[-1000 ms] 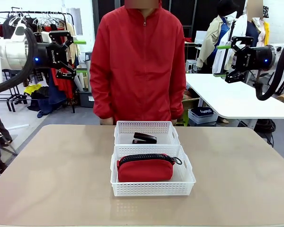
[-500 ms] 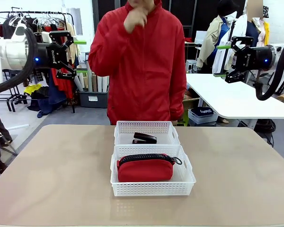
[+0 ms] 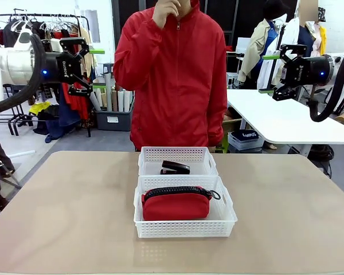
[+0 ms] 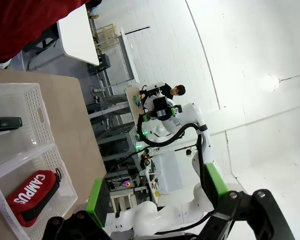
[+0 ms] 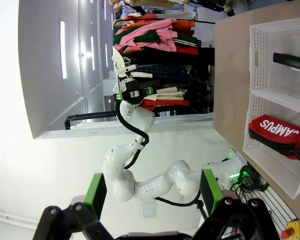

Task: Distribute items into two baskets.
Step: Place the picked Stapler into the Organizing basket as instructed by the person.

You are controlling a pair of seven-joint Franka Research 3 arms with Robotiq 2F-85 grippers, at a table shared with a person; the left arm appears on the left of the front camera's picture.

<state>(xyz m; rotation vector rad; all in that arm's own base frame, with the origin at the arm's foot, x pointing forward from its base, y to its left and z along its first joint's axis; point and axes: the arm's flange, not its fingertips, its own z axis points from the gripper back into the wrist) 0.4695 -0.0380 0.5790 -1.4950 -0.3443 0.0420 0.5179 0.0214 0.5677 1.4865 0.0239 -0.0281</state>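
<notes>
Lying crosswise in near basket [image 3: 185, 228]: pouch [image 3: 176, 203], loop rightward; both tools [image 3: 90, 69] [image 3: 270, 73] spread, empty.

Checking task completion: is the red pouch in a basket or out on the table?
In: the red pouch lies inside the larger basket, nearest the camera.

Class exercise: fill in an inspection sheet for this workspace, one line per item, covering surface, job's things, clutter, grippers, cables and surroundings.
Surface: beige table, bare around the baskets.
Job's things: red pouch lies in the larger basket; black stapler lies in the smaller basket behind it; the baskets sit end to end.
Clutter: nothing seen.
Grippers: left gripper and right gripper open, raised off the table, holding nothing.
Cables: black hose along each arm.
Surroundings: person in a red jacket at the far side; clothes rack; white table.
</notes>
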